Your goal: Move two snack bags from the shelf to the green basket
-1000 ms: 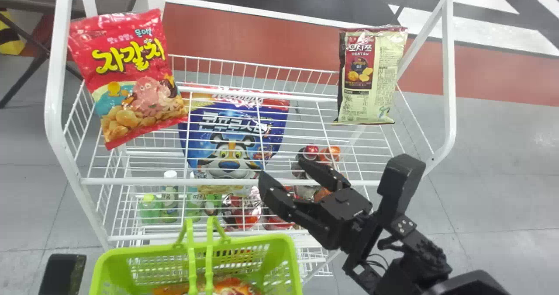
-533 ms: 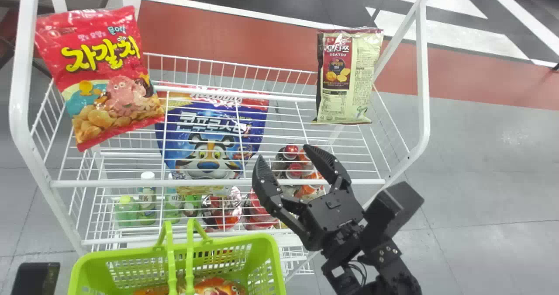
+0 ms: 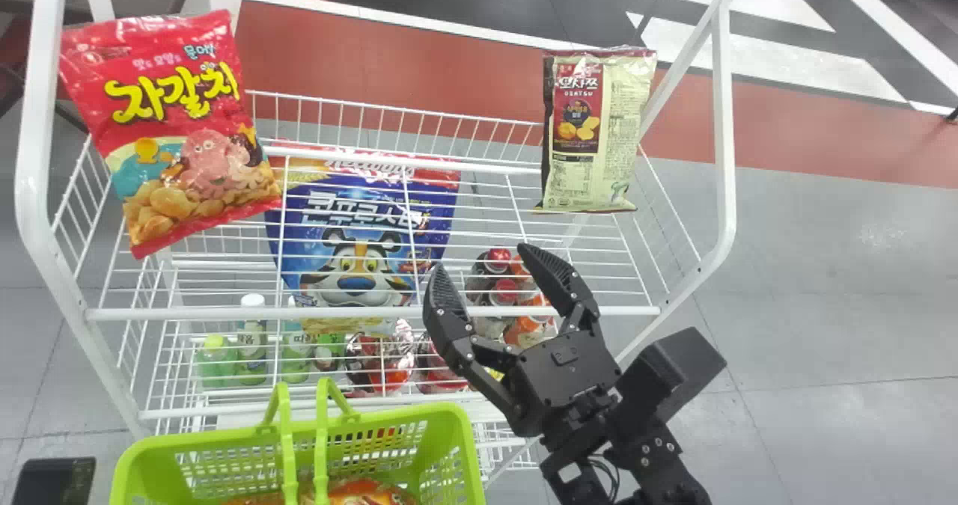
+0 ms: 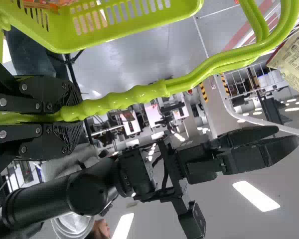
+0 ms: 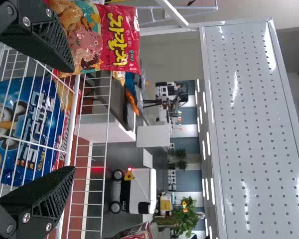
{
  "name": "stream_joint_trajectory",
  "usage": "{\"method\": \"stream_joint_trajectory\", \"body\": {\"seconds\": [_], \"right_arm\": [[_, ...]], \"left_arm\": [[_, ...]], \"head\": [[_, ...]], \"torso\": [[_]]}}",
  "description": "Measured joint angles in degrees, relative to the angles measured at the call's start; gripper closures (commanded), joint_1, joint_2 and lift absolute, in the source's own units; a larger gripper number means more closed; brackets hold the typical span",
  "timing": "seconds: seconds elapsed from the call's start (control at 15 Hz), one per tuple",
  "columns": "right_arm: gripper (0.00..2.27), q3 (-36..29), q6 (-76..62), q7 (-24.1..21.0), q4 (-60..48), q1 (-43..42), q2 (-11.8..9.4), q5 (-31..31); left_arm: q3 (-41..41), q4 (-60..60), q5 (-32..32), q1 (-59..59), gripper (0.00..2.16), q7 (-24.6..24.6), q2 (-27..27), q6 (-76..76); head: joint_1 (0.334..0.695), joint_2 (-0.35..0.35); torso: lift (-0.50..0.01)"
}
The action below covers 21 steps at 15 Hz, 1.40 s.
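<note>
Evidently, right gripper (image 3: 481, 259): hovering by the shelf (image 3: 479, 166), fingers spreading wide, holding nothing.
Basket (image 3: 404, 415): hanging between seven and eight o'clock from that gripper, an orange bag (image 3: 367, 493) lying inside.
Left gripper (image 4: 75, 115): clamping the handles (image 4: 134, 94) tight.
Red bag (image 3: 172, 131): standing on the shelf at ten o'clock.
Pale bag (image 3: 599, 131): standing there between one and two o'clock; a crooked approach could be toppling it before the fingers are closing.
Front rail (image 3: 374, 313): running beneath the reach; staying too low could be snagging a finger or jolting both bags.
</note>
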Motion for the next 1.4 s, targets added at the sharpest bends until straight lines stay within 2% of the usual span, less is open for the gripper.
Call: {"method": "stream_joint_trajectory", "body": {"seconds": [1.4], "right_arm": [[0.12, 0.7, -0.6, -1.2, 0.0, -0.2, -1.2, 0.8]], "left_arm": [[-0.3, -0.4, 0.2, -0.2, 2.11, 0.4, -0.1, 0.2]], "head": [[0.695, -0.347]], "torso": [[-0.018]]}}
